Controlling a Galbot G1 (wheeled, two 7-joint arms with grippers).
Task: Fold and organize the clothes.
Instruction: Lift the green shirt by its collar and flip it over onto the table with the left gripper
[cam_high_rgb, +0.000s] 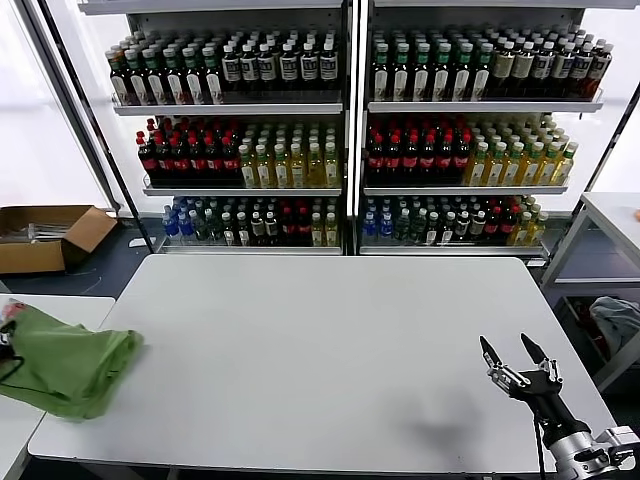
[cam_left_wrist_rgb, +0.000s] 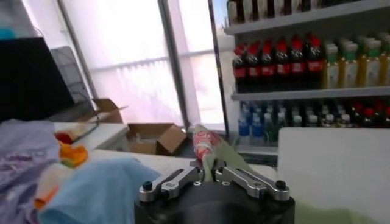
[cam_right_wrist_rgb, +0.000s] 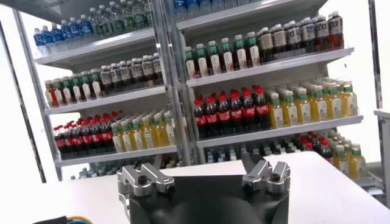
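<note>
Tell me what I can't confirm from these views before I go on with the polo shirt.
- Left pincer: out of the head view; in the left wrist view it is shut on the green polo shirt.
- Shirt's collar and buttons: bunched out of sight.
- Right pincer: open over the table; its tips are in view, spread apart, in its own wrist view.

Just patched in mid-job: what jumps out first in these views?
The green polo shirt is bunched at the table's left edge, pinched in the left gripper, whose fingers are shut on a fold. The right gripper hovers open over the near right corner, holding nothing. Behind stand shelves of bottles.
</note>
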